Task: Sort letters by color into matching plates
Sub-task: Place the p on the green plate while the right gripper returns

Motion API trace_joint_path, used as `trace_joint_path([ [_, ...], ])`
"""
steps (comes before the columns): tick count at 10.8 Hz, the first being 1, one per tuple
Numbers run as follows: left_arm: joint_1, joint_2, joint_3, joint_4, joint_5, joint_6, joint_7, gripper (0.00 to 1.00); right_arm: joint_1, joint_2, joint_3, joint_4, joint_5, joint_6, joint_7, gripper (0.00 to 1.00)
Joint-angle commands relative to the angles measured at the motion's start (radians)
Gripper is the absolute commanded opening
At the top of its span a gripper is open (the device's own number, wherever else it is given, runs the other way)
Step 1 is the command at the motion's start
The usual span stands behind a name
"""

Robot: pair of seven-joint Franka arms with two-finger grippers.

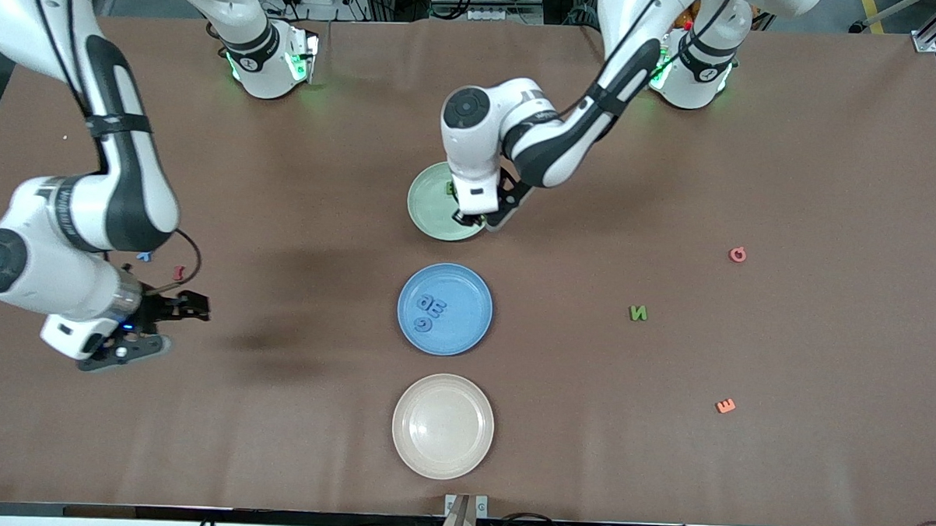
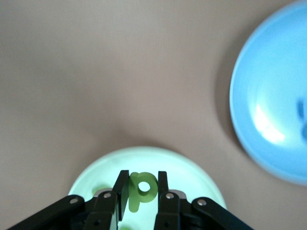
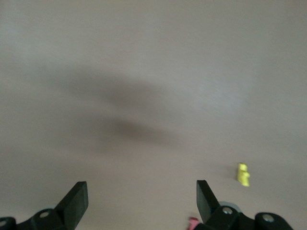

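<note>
The left pincer [image 2: 141,189] hung over the round pale green matte plate [image 1: 431,207], pinching a small chunky green letter P [image 2: 142,188] between its black fingers [image 2: 162,186]. Another small green letter [image 1: 449,187] lay in that plate.

The round mid blue plate [image 1: 473,325] sat on the brown table [image 1: 276,412] just nearer the front camera than the green plate, with 3 small blue letters [image 1: 429,310] lying in it. Nearer still sat the round cream plate [image 1: 399,440].

Toward the left arm's end of the table lay a green letter N [image 1: 638,312], a pink letter [image 1: 738,254] and an orange letter E [image 1: 725,406], well apart from one another.

The right pincer [image 1: 194,306] hovered over bare table toward the right arm's end, its fingers [image 3: 76,203] spread wide and holding nothing. Near it lay a red letter [image 1: 178,272], a blue letter [image 1: 144,256] and a yellow letter [image 3: 243,174].
</note>
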Motion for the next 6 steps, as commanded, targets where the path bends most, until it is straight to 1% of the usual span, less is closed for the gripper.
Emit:
trace_joint_path([
  [1, -0.085, 0.042, 0.014, 0.051, -0.026, -0.026, -0.043, 0.00, -0.123, -0.077, 0.022, -0.118, -0.002, 0.018, -0.026, 1.00],
  [2, -0.087, 0.045, 0.014, 0.051, -0.031, -0.026, -0.075, 0.13, -0.165, -0.091, 0.022, -0.155, -0.002, 0.038, -0.028, 1.00],
  [3, -0.078, 0.053, 0.015, 0.052, -0.032, -0.024, -0.075, 0.92, -0.200, -0.106, 0.022, -0.207, -0.002, 0.081, -0.028, 1.00],
  [4, -0.084, 0.062, 0.017, 0.054, -0.031, -0.024, -0.081, 1.00, -0.231, -0.122, 0.022, -0.264, -0.002, 0.139, -0.026, 1.00],
  [6, -0.073, 0.050, 0.021, 0.052, -0.028, -0.024, -0.081, 1.00, -0.280, -0.133, 0.019, -0.348, 0.000, 0.207, -0.013, 1.00],
])
